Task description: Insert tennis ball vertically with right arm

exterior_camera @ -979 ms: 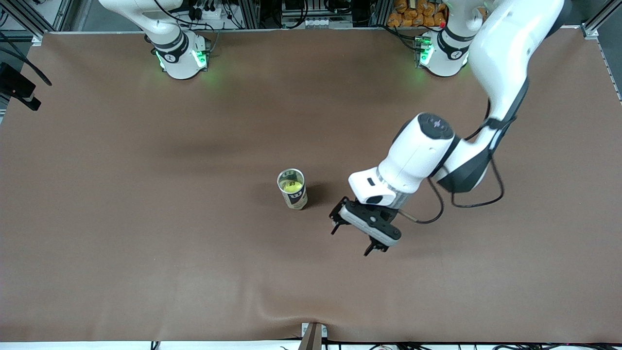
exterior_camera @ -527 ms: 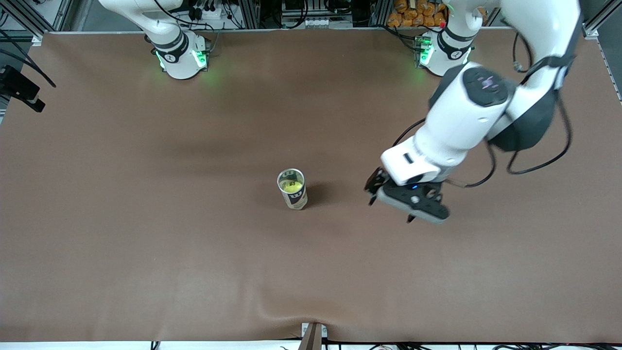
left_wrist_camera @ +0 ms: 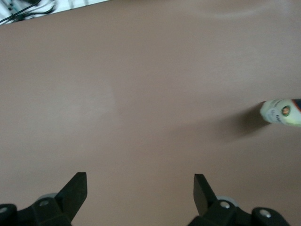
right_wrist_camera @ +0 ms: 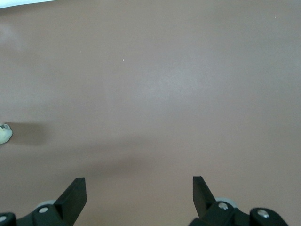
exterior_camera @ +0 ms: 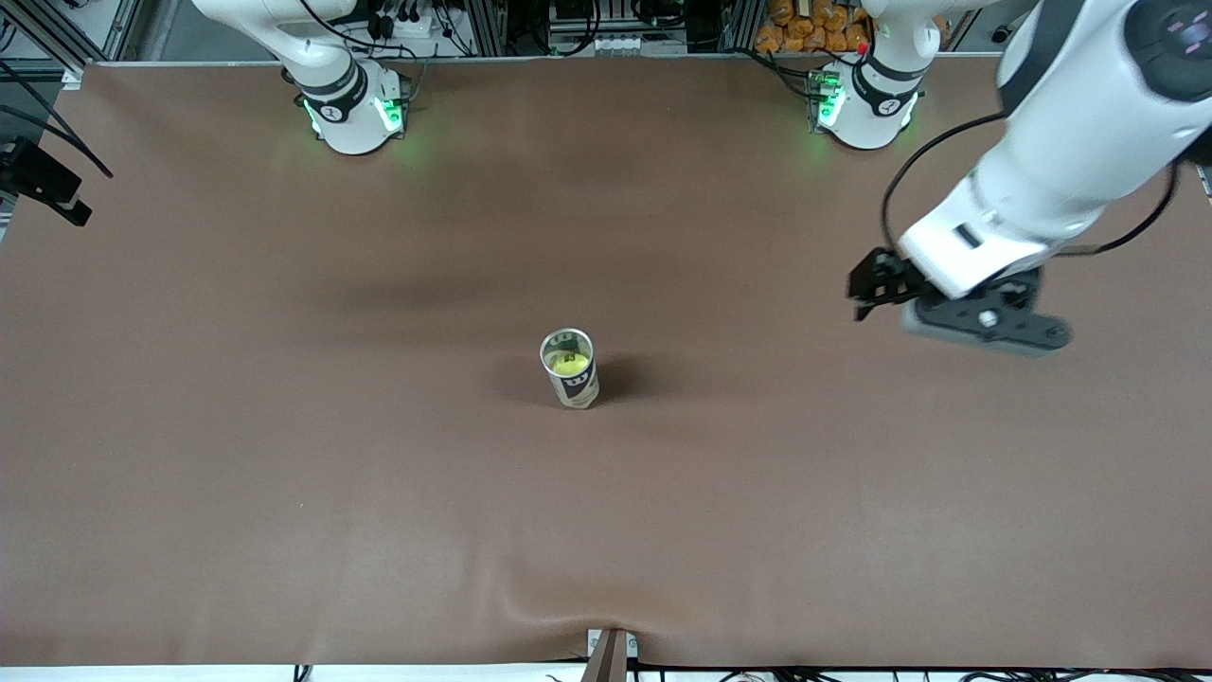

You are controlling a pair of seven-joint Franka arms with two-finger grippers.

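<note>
Jaws on both grippers are spread and empty. The left gripper (exterior_camera: 933,308) hangs over bare table (exterior_camera: 284,474) toward the left arm's end; the right gripper (right_wrist_camera: 139,193) hangs over bare table too. The ball (exterior_camera: 568,363) sits in the upright can (exterior_camera: 570,369) mid-table, so the job looks done.

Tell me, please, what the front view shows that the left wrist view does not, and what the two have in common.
Only the front view shows both arm bases, the left arm with the left gripper up over the table toward its own end, and the yellow tennis ball inside the upright can. Only the left wrist view shows the left gripper's fingertips up close, spread wide and empty. Both show the can and the brown table. The right gripper appears only in the front view, partly cut off at the left edge; its own view shows it open.
</note>
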